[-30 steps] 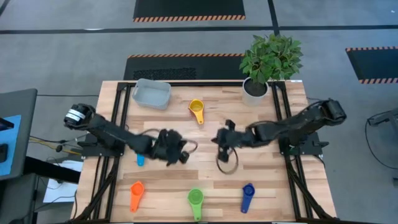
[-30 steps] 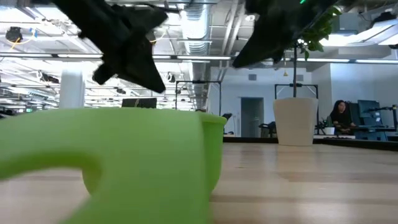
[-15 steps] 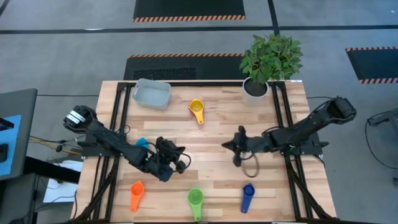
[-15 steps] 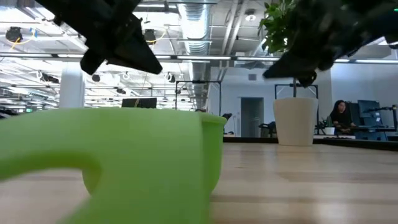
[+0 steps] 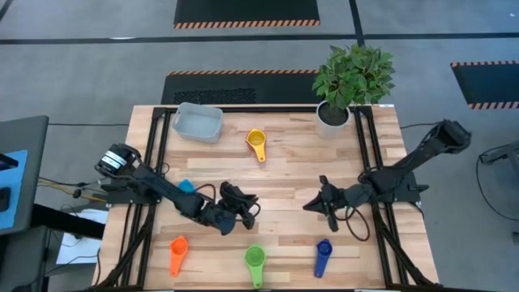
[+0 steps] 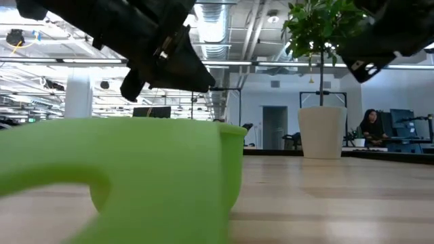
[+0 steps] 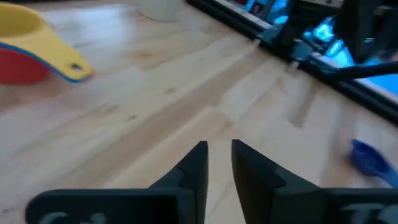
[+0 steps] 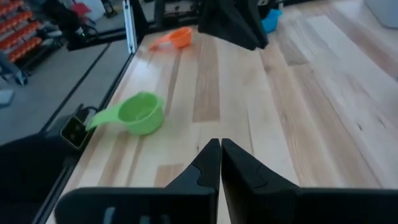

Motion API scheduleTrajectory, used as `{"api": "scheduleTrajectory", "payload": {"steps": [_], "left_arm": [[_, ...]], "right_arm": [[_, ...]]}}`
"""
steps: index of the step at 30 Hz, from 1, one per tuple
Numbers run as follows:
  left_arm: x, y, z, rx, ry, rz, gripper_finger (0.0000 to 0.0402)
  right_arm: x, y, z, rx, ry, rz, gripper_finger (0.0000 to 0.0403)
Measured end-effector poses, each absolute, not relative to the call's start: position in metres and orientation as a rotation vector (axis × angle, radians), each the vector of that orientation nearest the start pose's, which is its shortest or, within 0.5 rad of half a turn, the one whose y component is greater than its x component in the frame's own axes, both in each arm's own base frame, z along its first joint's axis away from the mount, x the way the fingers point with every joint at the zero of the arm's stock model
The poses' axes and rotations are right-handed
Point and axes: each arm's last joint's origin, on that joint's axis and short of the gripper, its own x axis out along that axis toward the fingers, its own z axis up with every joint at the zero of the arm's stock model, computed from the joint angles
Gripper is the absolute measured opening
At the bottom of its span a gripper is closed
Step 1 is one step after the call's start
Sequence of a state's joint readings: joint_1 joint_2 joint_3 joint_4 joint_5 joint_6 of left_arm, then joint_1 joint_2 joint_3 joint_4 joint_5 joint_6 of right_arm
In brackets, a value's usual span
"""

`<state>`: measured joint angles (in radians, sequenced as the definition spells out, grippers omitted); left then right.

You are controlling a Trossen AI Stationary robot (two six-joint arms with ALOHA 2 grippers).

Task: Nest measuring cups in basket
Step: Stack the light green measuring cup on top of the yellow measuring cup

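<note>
In the high view the basket (image 5: 198, 122) sits at the far left of the table. A yellow cup (image 5: 256, 144) lies far of centre; the left wrist view shows it stacked on a red cup (image 7: 18, 67). Along the near edge lie the orange cup (image 5: 178, 253), the green cup (image 5: 255, 261) and the dark blue cup (image 5: 323, 254). One light blue cup (image 5: 185, 187) shows beside the left arm. My left gripper (image 5: 247, 209) hovers above the table's middle, open by a narrow gap (image 7: 219, 149). My right gripper (image 5: 310, 204) hovers to its right, shut (image 8: 220, 144). Neither holds anything.
A white plant pot (image 5: 332, 116) with a leafy plant stands at the far right corner. Bare wood lies between the two grippers. The green cup (image 6: 122, 183) fills the low view's foreground. A person (image 6: 371, 129) sits far off in the room behind.
My left gripper has moved toward the near edge, then toward the right. My right gripper has drawn back toward the table's right and near edges, away from the centre. No cup has moved.
</note>
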<state>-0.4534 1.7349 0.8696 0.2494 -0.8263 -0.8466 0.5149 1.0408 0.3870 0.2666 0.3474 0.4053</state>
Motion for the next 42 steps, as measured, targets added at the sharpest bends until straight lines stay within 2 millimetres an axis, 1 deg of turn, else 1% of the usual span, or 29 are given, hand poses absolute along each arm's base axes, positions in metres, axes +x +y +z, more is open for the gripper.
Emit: {"api": "scheduleTrajectory", "payload": {"steps": [6,11,15,18,22,24,29,31,33,35,38,42], "left_arm": [[0.315,-0.132,0.160,-0.485,0.321,0.517,0.0088],[0.317,-0.135,0.163,-0.514,0.292,0.490,0.0095],[0.326,-0.143,0.159,-0.519,0.294,0.454,0.0095],[0.337,-0.152,0.163,-0.496,0.306,0.432,0.0095],[0.344,-0.159,0.166,-0.479,0.390,0.420,0.0095],[0.346,-0.162,0.170,-0.511,0.436,0.390,0.0095],[0.341,-0.170,0.169,-0.499,0.670,0.294,0.0095],[0.336,-0.172,0.166,-0.520,0.731,0.291,0.0095],[0.334,-0.175,0.164,-0.546,0.753,0.293,0.0095],[0.334,-0.180,0.162,-0.585,0.766,0.259,0.0096],[0.327,-0.190,0.160,-0.620,0.839,0.213,0.0096],[0.318,-0.201,0.160,-0.649,0.859,0.204,0.0096]], "right_arm": [[0.173,0.099,0.201,0.263,0.352,0.095,0.0040],[0.175,0.101,0.203,0.282,0.330,0.108,0.0051],[0.177,0.103,0.199,0.270,0.342,0.111,0.0058],[0.177,0.103,0.196,0.261,0.363,0.110,0.0059],[0.177,0.102,0.194,0.300,0.386,0.092,0.0059],[0.176,0.102,0.193,0.314,0.395,0.085,0.0059],[0.176,0.102,0.193,0.334,0.400,0.081,0.0059],[0.176,0.102,0.193,0.334,0.403,0.080,0.0059],[0.176,0.102,0.192,0.346,0.414,0.073,0.0059],[0.175,0.102,0.190,0.349,0.428,0.066,0.0059],[0.174,0.101,0.189,0.370,0.447,0.053,0.0059],[0.174,0.101,0.188,0.380,0.452,0.049,0.0064]]}}
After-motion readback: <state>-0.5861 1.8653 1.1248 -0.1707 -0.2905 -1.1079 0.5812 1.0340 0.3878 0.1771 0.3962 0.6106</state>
